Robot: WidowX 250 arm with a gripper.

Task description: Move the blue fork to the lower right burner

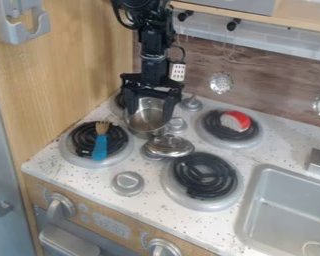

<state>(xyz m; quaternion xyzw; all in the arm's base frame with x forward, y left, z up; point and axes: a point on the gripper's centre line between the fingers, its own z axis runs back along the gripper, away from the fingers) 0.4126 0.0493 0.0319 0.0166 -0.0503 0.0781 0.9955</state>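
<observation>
Camera view: on a toy stove, the blue fork (100, 143) lies across the coil of the lower left burner (124, 157), brown tines pointing toward the back and blue handle toward the front. Its goal, the lower right burner (207, 175), is a black coil with nothing on it. The task seems to be at its first step, with the fork yet to be picked up.

The black gripper (148, 113) hangs over the back left part of the stove, beside a steel pot (143, 130). Its jaws are spread wide, one finger at each side of the pot's opening, and they appear to hold nothing. Whether either finger touches the rim, I cannot tell.

The next move likely calls for lifting clear of the pot, going across to the fork, lowering over its blue handle and closing there. A carry past the metal lid (169, 145) would follow.
</observation>
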